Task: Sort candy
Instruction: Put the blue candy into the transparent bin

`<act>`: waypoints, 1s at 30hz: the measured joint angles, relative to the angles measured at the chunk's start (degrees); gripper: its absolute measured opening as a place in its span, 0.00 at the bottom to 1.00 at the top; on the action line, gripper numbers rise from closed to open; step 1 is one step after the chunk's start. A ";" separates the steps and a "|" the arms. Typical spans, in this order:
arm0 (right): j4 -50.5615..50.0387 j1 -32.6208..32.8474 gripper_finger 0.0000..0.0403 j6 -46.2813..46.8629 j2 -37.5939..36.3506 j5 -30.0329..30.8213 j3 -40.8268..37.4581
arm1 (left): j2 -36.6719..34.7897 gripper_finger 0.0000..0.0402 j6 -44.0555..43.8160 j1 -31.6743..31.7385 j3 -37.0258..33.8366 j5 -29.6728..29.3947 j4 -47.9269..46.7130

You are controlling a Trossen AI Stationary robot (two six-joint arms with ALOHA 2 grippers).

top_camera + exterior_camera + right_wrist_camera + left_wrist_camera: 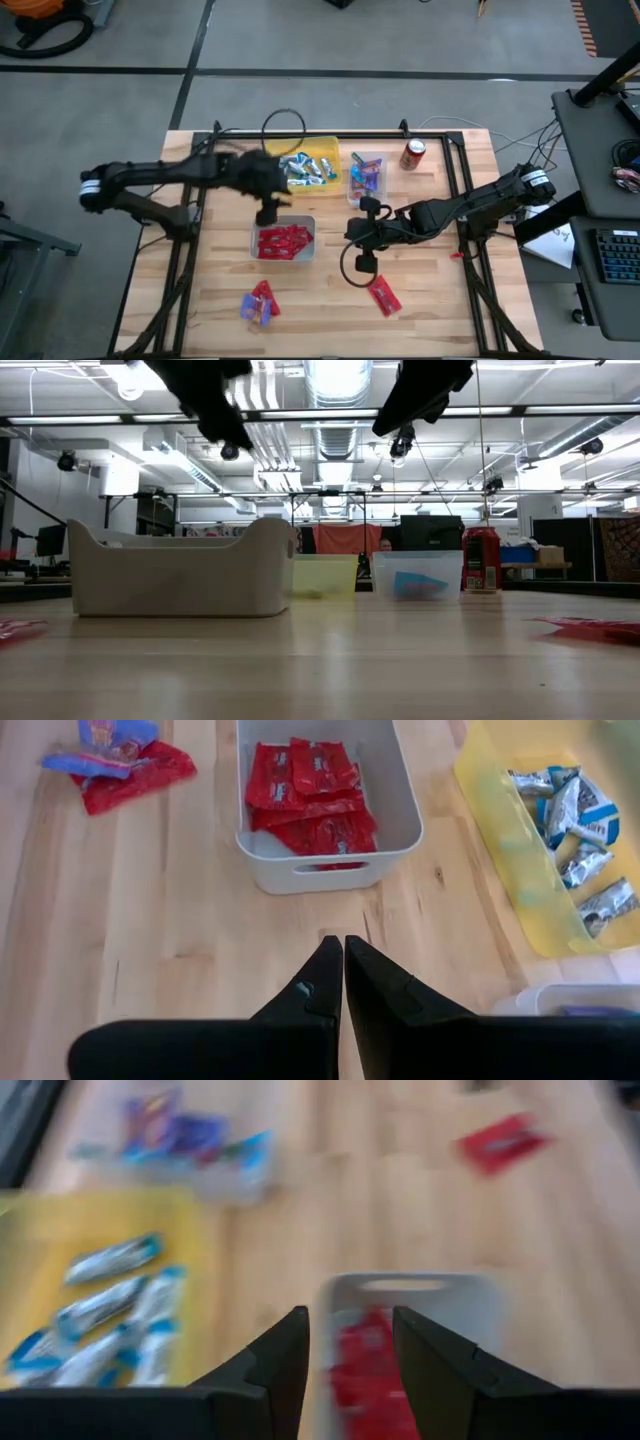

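Sorted candy lies in three bins: red packets in a white bin [285, 240], blue-and-silver bars in a yellow bin [312, 165], and pink and blue packets in a clear bin [367, 177]. One loose red packet [384, 296] and a small red-and-blue heap [260, 303] lie flat on the near part of the table. My left gripper [350, 1345] hangs open over the white bin's far edge [270, 212], with nothing between its fingers. My right gripper [344, 970] is shut and empty, raised above the table to the right of the white bin [352, 235].
A red soda can [413, 153] stands at the far right of the bins. Black frame rails [460, 180] run along the table's sides. Bare wood lies between the two loose candy spots and along the near edge.
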 joint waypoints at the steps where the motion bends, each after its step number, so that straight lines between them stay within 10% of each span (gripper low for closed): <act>1: -0.02 0.00 0.02 0.55 0.00 -0.12 0.00 | -0.99 0.32 -0.87 -2.38 0.00 -0.02 -0.10; 17: -0.50 0.15 0.02 2.49 0.00 -0.39 -0.02 | -2.20 0.32 -27.07 -41.25 -0.04 -9.11 -5.09; 30: -0.48 0.15 0.02 2.93 0.00 -0.41 -0.02 | 7.45 0.34 -58.02 -55.20 -0.04 -9.00 -8.51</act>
